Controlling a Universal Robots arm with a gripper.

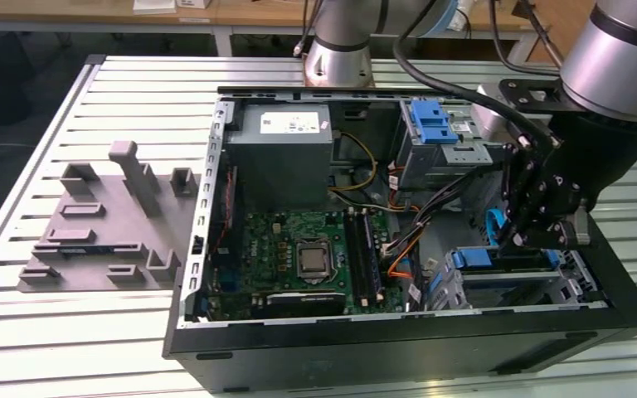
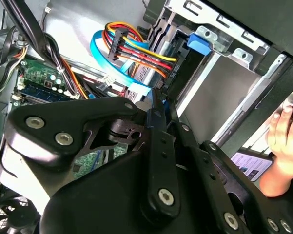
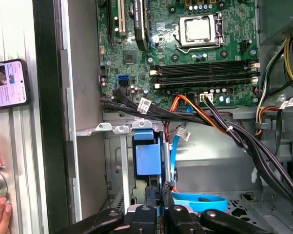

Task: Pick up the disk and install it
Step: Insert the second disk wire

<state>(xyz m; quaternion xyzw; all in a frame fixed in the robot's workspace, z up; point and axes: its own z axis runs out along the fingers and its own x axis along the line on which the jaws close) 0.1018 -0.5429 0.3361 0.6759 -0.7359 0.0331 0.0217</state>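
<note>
The disk sits in the drive bay at the case's front corner; its blue bracket (image 1: 484,259) shows on the exterior view's right and in both wrist views (image 3: 148,158) (image 2: 201,44). The silver body is hidden inside the metal cage (image 2: 219,92). My gripper (image 1: 531,240) hangs inside the case just beside that bay. Its two black fingers stand close together, shut, with the tips (image 3: 159,192) at the near end of the blue bracket. I cannot tell whether they touch it. In the second wrist view my gripper (image 2: 158,100) points toward the cage's opening.
A blue flat cable (image 3: 200,202) and bundled power leads (image 2: 136,53) run close to the fingers. The motherboard (image 1: 308,257), grey power-supply box (image 1: 285,157) and blue latch cage (image 1: 435,133) fill the case. A grey fixture (image 1: 109,224) lies outside. A hand (image 2: 283,141) and phone (image 3: 7,83) rest beside the case.
</note>
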